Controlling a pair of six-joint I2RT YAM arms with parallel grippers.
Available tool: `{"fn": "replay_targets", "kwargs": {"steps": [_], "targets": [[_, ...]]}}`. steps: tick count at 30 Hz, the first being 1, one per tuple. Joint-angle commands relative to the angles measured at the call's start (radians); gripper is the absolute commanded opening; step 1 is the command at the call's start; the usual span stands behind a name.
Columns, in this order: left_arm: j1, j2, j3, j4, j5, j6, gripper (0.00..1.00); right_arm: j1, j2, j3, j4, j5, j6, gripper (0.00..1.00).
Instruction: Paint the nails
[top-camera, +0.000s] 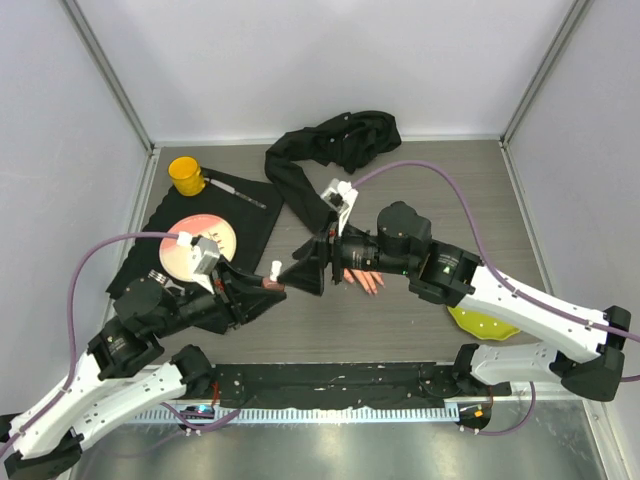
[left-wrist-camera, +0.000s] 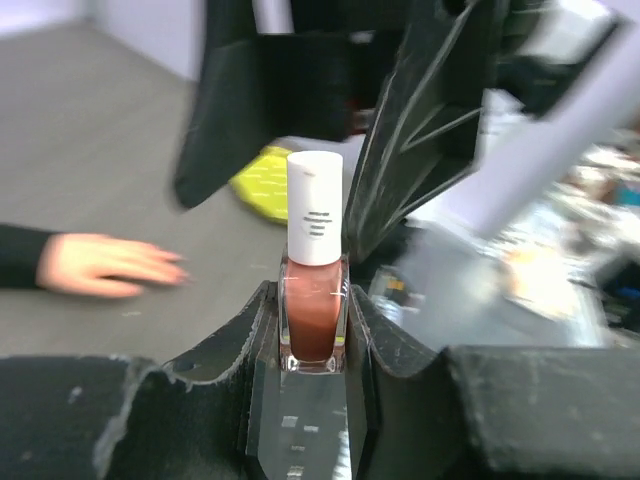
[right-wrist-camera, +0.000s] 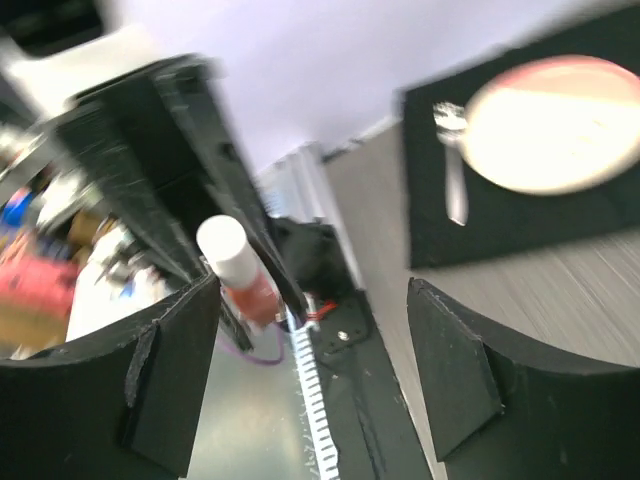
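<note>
Left wrist: pinching polish bottle (left-wrist-camera: 313, 325) in left hand (left-wrist-camera: 313, 305), holding right hand (top-camera: 308, 270) spread near its white cap (left-wrist-camera: 314, 205), likely needing unscrewing next.

At the left of the grey wooden table (top-camera: 420, 170) – a flat black cloth mat (top-camera: 250, 215), bearing a round pink-and-cream plate (top-camera: 215, 235); small yellow cup (top-camera: 186, 173) at its far left corner. Near the middle lies a pale peach mannequin hand (top-camera: 365, 281), tiny pinkish-red nails (left-wrist-camera: 177, 268) toward the near edge, long black sleeve (top-camera: 330, 140) trailing to the back. Left of the hand stands a small white-capped glass polish bottle (left-wrist-camera: 314, 205), upright between the left gripper (left-wrist-camera: 314, 300) fingers, right gripper (right-wrist-camera: 310, 300) just beside its cap. At the near right – a yellow-green disc (top-camera: 480, 322).
</note>
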Motion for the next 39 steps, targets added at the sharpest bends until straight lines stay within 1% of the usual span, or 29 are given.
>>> {"fn": "replay_targets", "kwargs": {"steps": [1,2,4,6,8,10,11,12,16,20,21,23,27,29,31,32,33,34,36,37,38,39], "targets": [[0.003,0.012,0.042,-0.041,-0.24,0.178,0.0,-0.007,-0.044,0.078,-0.257,0.506,0.141,0.79],[0.003,0.026,0.043,-0.051,-0.254,0.221,0.0,-0.007,-0.035,0.104,-0.278,0.519,0.162,0.79],[0.003,0.058,0.05,-0.063,-0.304,0.257,0.0,-0.005,-0.015,0.157,-0.323,0.517,0.165,0.8],[0.003,0.073,0.051,-0.066,-0.327,0.298,0.0,0.001,0.007,0.193,-0.353,0.508,0.156,0.8],[0.003,0.089,0.042,-0.051,-0.328,0.318,0.0,0.01,0.04,0.239,-0.367,0.511,0.15,0.77],[0.003,0.099,0.036,-0.045,-0.362,0.323,0.0,0.016,0.086,0.288,-0.392,0.513,0.152,0.71],[0.003,0.102,0.036,-0.049,-0.365,0.324,0.0,0.018,0.102,0.306,-0.403,0.504,0.155,0.66],[0.003,0.104,0.037,-0.057,-0.37,0.329,0.0,0.024,0.12,0.326,-0.421,0.5,0.153,0.58],[0.003,0.101,0.037,-0.077,-0.382,0.341,0.0,0.039,0.189,0.403,-0.444,0.48,0.173,0.57],[0.003,0.096,0.039,-0.081,-0.397,0.341,0.0,0.066,0.249,0.434,-0.461,0.471,0.175,0.54],[0.003,0.09,0.039,-0.081,-0.399,0.343,0.0,0.069,0.254,0.435,-0.463,0.462,0.175,0.51],[0.003,0.086,0.037,-0.081,-0.4,0.341,0.0,0.073,0.258,0.431,-0.457,0.442,0.173,0.48],[0.001,0.075,0.033,-0.083,-0.39,0.335,0.0,0.075,0.242,0.394,-0.411,0.431,0.173,0.35],[0.003,0.07,0.03,-0.084,-0.376,0.332,0.0,0.075,0.234,0.374,-0.4,0.433,0.173,0.31],[0.001,0.07,0.028,-0.084,-0.354,0.329,0.0,0.075,0.229,0.36,-0.387,0.431,0.17,0.25],[0.003,0.069,0.028,-0.084,-0.347,0.327,0.0,0.075,0.228,0.355,-0.381,0.387,0.17,0.19],[0.003,0.07,0.027,-0.084,-0.316,0.323,0.0,0.075,0.228,0.351,-0.366,0.369,0.17,0.04],[0.003,0.067,0.027,-0.081,-0.299,0.318,0.0,0.075,0.225,0.34,-0.355,0.343,0.165,0.01],[0.003,0.057,0.021,-0.063,-0.241,0.298,0.0,0.075,0.22,0.332,-0.334,0.266,0.147,0.01],[0.003,0.05,0.019,-0.054,-0.15,0.295,0.0,0.073,0.217,0.32,-0.326,0.235,0.117,0.01],[0.003,0.04,0.017,-0.046,-0.103,0.288,0.0,0.072,0.2,0.31,-0.312,0.158,0.092,0.01],[0.003,0.037,0.014,-0.022,-0.06,0.257,0.0,0.07,0.189,0.296,-0.274,0.111,0.067,0.01]]}}
